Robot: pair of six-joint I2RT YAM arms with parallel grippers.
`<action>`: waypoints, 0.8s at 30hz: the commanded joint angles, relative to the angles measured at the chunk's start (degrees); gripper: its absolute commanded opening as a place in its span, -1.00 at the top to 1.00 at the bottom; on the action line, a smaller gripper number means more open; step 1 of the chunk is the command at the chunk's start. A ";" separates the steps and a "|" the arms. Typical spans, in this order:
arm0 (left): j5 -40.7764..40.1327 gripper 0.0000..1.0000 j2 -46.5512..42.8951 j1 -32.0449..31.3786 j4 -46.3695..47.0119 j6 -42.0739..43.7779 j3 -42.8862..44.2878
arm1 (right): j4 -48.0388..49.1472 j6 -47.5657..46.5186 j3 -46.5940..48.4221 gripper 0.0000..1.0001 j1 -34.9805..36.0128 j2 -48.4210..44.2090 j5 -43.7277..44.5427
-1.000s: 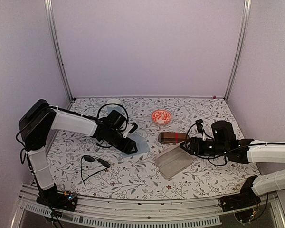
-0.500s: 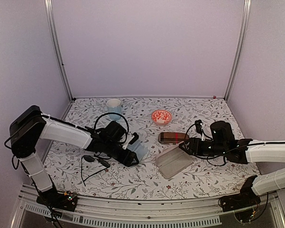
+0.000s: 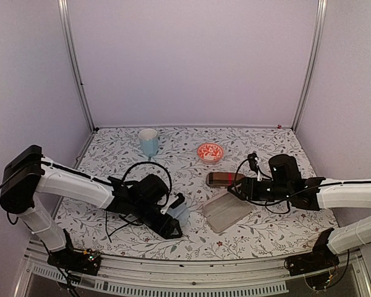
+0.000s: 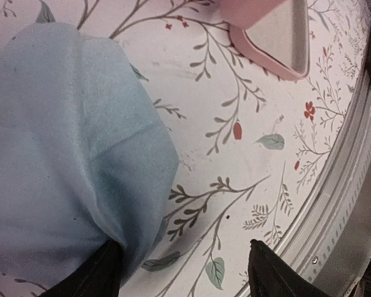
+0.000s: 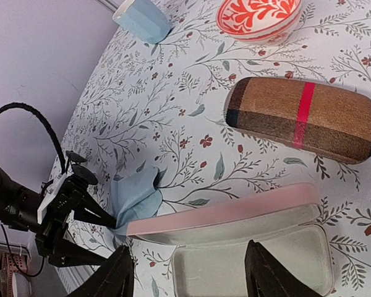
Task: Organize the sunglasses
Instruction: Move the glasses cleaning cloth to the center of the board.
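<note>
The black sunglasses are mostly hidden under my left forearm; only their thin black arms [image 3: 109,228] show on the table. The pinkish see-through pair is out of view. My left gripper [image 3: 174,224] is open near the front edge, its fingers wide apart in the left wrist view [image 4: 182,278]. A light blue cloth [image 3: 181,213] lies bunched against one finger [image 4: 96,278]. My right gripper [image 3: 238,191] is open and empty, hovering over the open pink case [image 5: 253,263].
The open pink case [image 3: 226,210] lies at centre, its corner in the left wrist view [image 4: 275,37]. The brown case with a red band [image 3: 226,179] lies just behind it. A red patterned bowl [image 3: 209,152] and a blue cup [image 3: 148,142] stand farther back. The metal front rail [image 4: 352,185] is close to the left gripper.
My left arm has swung toward the front edge, and the blue cloth has come along with it. The arm now covers the black sunglasses. My right gripper has edged slightly left.
</note>
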 commanded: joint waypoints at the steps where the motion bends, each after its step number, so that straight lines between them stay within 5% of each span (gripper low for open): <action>1: 5.65 -0.42 -4.30 -1.35 -2.70 -0.62 -0.29 | -1.92 -1.95 4.11 -0.26 2.98 1.79 2.02; 9: 3.22 -0.43 -9.06 5.72 -1.94 4.11 2.31 | -2.61 -2.09 5.18 -0.25 4.48 2.89 3.20; 15: 2.94 -0.33 -2.20 13.46 -0.49 9.47 6.16 | -3.73 -2.17 5.93 -0.25 4.48 3.16 3.48; 24: 4.58 -0.02 9.86 14.36 0.26 12.24 12.27 | -3.63 -1.75 5.86 -0.24 4.44 4.48 3.56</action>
